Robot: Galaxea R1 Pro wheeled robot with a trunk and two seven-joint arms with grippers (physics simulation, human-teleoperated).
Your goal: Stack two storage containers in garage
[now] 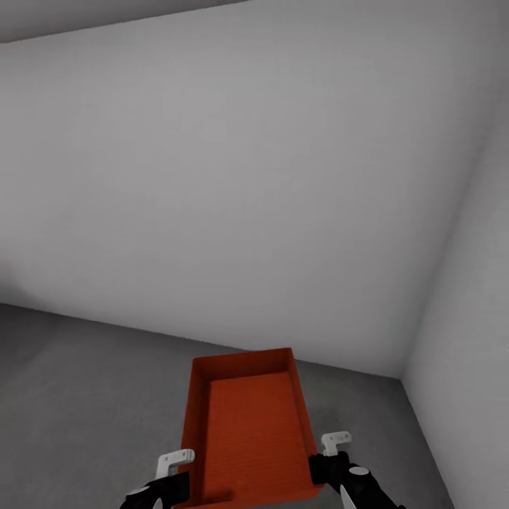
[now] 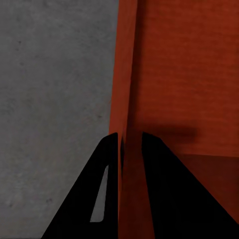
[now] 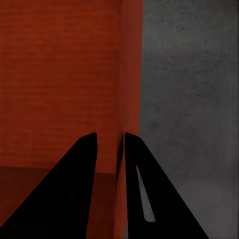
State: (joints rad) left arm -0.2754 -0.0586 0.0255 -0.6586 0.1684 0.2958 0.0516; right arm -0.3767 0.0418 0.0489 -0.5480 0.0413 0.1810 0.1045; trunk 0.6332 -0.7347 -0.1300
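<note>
Right, room: garage corner, pale grey walls (image 1: 233,177), dark grey concrete floor (image 1: 85,396); robot faces the far-right corner.
Container: one orange-red storage container (image 1: 247,431), open top, empty, held low in front of the robot between both arms, long axis pointing away; whether it touches the floor, cannot tell.
Left gripper (image 2: 130,142): clamped on the container's left wall, one finger inside, one outside.
Right gripper (image 3: 110,142): pinching the right wall the same way.
Step (judgement): set this bin down as the base.
How to do it well: lower both arms together, keep it level, leave space from the walls, release only once the bottom sits flat.
</note>
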